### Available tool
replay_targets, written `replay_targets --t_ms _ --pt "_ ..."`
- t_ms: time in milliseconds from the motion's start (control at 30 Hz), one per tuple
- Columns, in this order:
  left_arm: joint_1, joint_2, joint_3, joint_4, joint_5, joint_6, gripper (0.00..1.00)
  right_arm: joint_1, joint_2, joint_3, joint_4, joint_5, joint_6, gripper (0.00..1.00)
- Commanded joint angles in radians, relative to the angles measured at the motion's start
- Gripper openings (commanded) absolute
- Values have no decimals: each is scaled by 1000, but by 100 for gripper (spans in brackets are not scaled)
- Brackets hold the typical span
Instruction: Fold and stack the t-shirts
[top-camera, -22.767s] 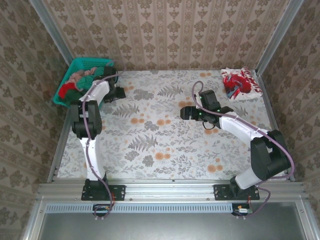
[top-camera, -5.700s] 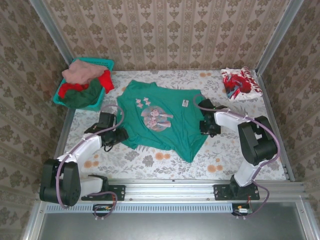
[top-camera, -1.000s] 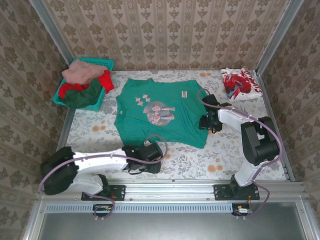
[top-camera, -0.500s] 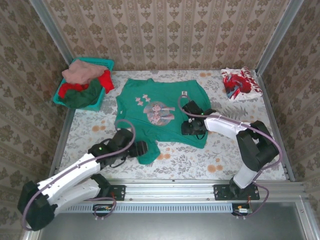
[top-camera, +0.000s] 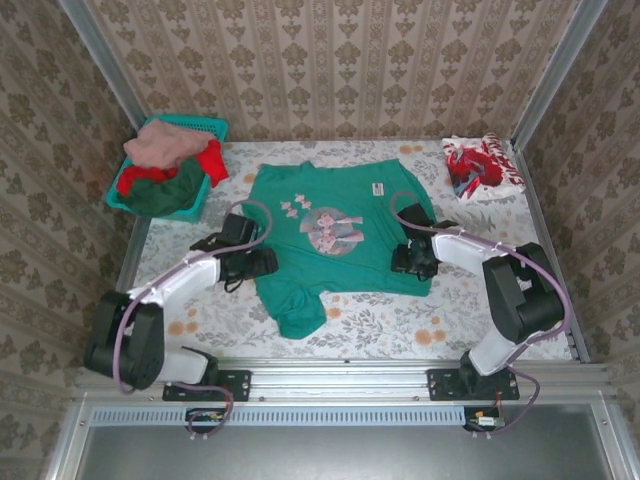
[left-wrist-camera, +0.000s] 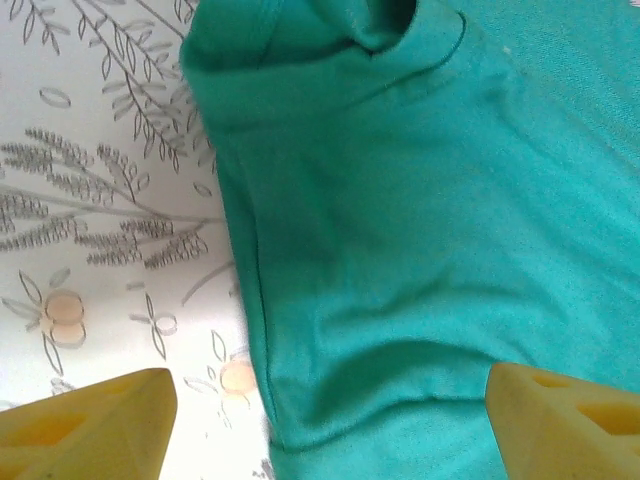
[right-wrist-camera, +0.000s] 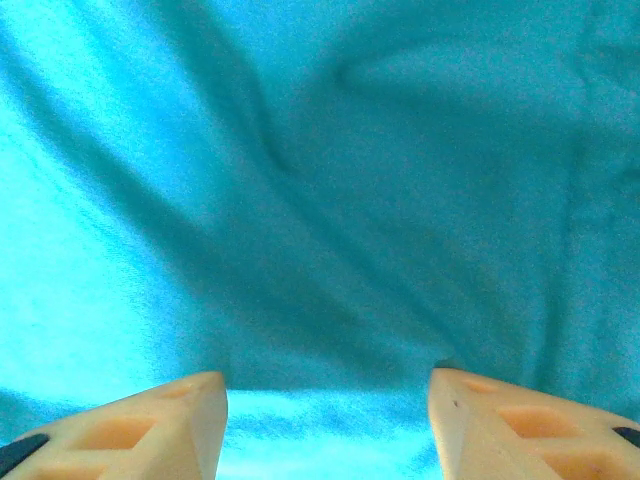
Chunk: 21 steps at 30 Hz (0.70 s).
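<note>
Teal t-shirt (top-camera: 335, 240) lies print-up mid-surface, a sleeve bunched toward 6 o'clock. Left gripper (top-camera: 265, 265) has jaws spread over the 9 o'clock edge. Right gripper (top-camera: 402, 260) has jaws spread at 3. We should flatten the shirt before folding.

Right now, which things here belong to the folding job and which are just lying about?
Job: teal-green t-shirt, red-and-white shirt, salmon-pink shirt, red shirt, dark green shirt.
Just lying about: teal basket, floral table.

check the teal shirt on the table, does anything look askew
Yes. The teal t-shirt lies crooked: one sleeve trails toward the near edge of the table as a bunched flap.
</note>
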<state>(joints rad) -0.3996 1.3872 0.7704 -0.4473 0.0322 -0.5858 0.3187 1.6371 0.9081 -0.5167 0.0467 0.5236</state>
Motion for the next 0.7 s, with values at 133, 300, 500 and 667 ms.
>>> replay_targets --t_ms 133,300,500,667 --pt "-17 134 118 -19 53 96 73 -40 -117 52 -86 17 -73 59" --pt "-127 81 -6 -26 34 15 65 75 -132 85 -30 -1 -70 60" --pt "-260 3 -175 -49 -6 -154 63 88 -21 172 7 0 -82 60" --pt "-270 -71 -277 -76 -20 -227 63 53 106 325 -14 37 -121 61"
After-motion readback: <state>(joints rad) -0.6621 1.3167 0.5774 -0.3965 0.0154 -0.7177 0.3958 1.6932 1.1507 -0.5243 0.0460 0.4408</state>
